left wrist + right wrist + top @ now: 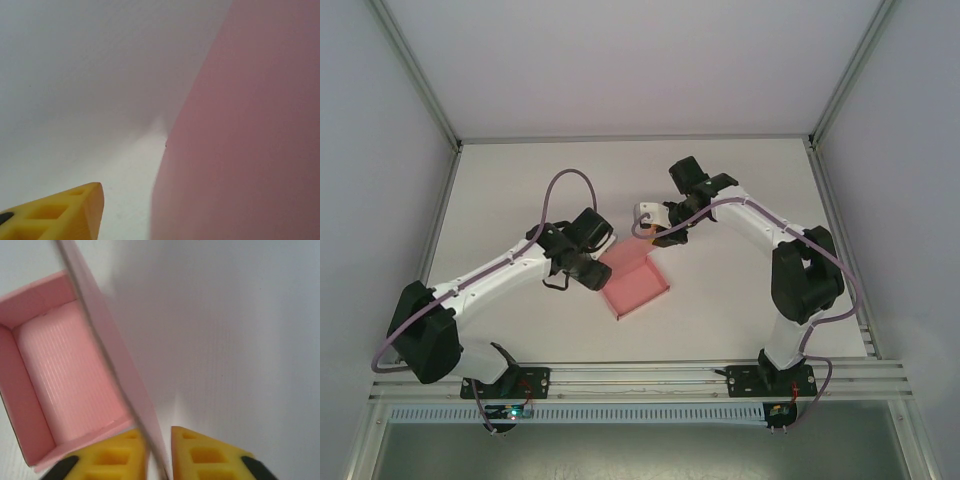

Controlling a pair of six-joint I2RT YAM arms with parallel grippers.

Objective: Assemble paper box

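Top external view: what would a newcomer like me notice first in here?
The open pink thin-card paper box lies mid-way across the white table, bright against everything pale. The right tool pinches one raised side of it between yellow fingers, while the left tool sits at its left edge.

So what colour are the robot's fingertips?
Yellow fingertips, clearest in the right wrist view, pinching the paper box.

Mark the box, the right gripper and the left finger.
box (636, 285), top view, its pink floor.
right gripper (159, 436), right wrist view, between the fingertips.
left finger (75, 210), left wrist view, its yellow tip.
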